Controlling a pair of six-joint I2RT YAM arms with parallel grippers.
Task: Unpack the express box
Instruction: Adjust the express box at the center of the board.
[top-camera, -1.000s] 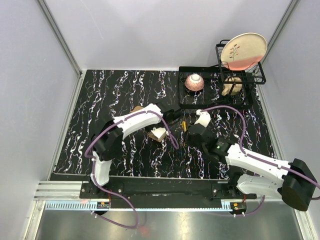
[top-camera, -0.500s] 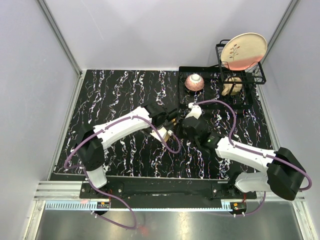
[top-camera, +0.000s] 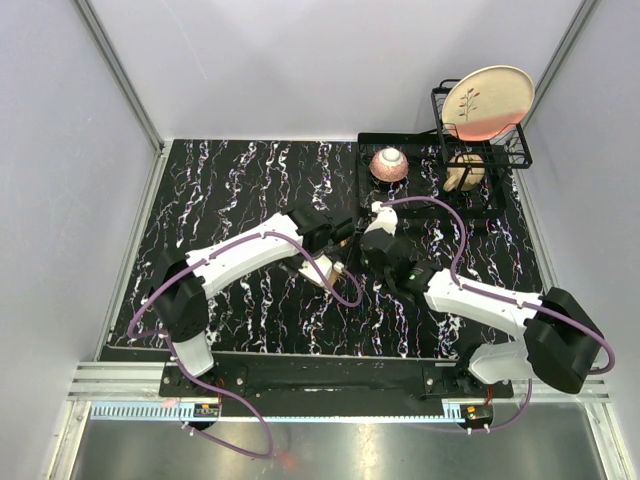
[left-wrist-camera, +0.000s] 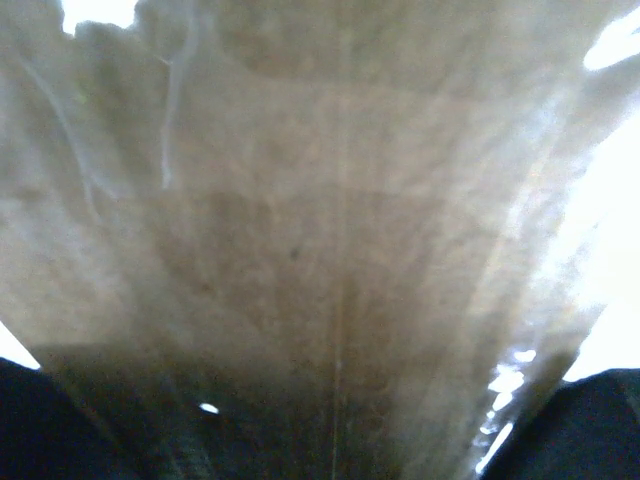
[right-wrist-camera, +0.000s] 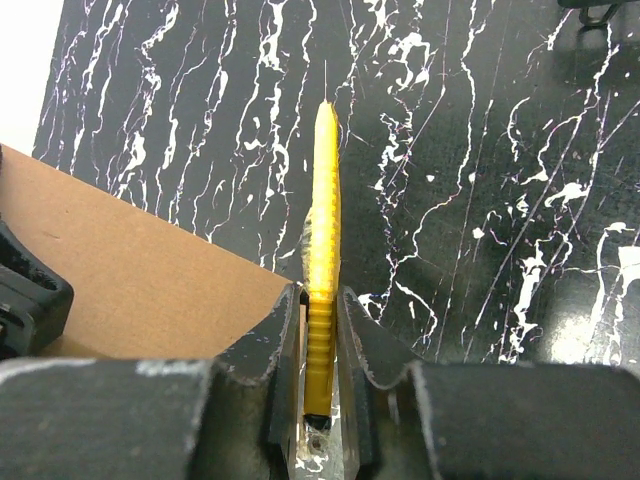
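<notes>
Two arms meet near the middle of the black, white-veined table (top-camera: 230, 180) in the overhead view, the left one coming in from 8 o'clock and the right one from 4 o'clock. The right gripper (right-wrist-camera: 320, 300) is clenched on a yellow utility knife (right-wrist-camera: 323, 200), its two dark fingers (right-wrist-camera: 283, 350) pressed against the flat sides of the handle. In the right wrist view the knife stands edge-on and its tip points to 12 o'clock over the table top. Just beside it, toward 9 o'clock in that view, lies the plain brown face of the express box (right-wrist-camera: 150, 270), whose long edge runs slantwise down to the left finger of this gripper. The left gripper (top-camera: 342, 240) sits at the box, immediately at 9 o'clock of the right one from overhead. Its wrist camera is so close that blurred brown cardboard (left-wrist-camera: 330, 250) fills nearly the whole frame, with only dark corners at 7 and 5 o'clock. Whether those jaws press on the box or merely stand around it cannot be told. Toward 1 o'clock on the table a pink bowl (top-camera: 389, 164) rests on a black tray (top-camera: 430, 205). Beyond it a patterned plate (top-camera: 488, 100) stands on edge in a wire rack (top-camera: 520, 150).
</notes>
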